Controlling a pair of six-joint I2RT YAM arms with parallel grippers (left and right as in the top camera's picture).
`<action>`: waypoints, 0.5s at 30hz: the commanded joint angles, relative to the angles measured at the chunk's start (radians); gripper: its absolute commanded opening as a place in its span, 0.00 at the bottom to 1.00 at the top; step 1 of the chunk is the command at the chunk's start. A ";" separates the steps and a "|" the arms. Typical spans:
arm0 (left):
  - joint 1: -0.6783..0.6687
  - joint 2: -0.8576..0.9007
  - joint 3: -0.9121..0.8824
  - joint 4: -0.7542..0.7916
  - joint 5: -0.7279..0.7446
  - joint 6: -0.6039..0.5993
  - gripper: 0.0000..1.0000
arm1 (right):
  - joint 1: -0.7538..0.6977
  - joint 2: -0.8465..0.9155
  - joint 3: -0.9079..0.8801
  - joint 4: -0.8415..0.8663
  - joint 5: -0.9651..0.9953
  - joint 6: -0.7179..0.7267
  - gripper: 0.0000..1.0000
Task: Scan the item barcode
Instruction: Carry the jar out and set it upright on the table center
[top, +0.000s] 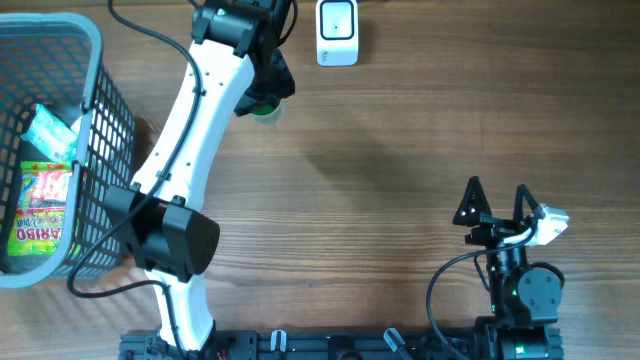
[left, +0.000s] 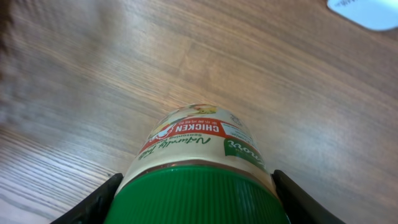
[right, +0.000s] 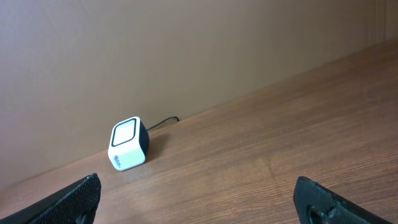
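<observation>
The left tool is clamping the green lid of the seasoning jar, holding it at the far side of the worktop, near the scanner. Whether its base is touching the wood, I cannot tell. The right tool is hanging wide open, grasping nothing, well apart.

The likely failure: the barcode is facing away from the scanner window, so no read is coming. Gripping the lid alone is also risking a twist or slip during turning. The jar's long axis is running straight out along the tool, lid toward the wrist and base pointing away, down toward the wood.
</observation>
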 joint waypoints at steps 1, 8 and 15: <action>0.011 0.008 -0.018 0.037 -0.068 -0.002 0.56 | 0.006 -0.002 -0.001 0.003 0.018 -0.014 1.00; 0.053 0.008 -0.188 0.194 -0.057 -0.002 0.57 | 0.006 -0.002 -0.001 0.003 0.018 -0.013 1.00; 0.039 0.008 -0.447 0.379 0.122 -0.011 0.57 | 0.006 -0.002 -0.001 0.003 0.018 -0.014 1.00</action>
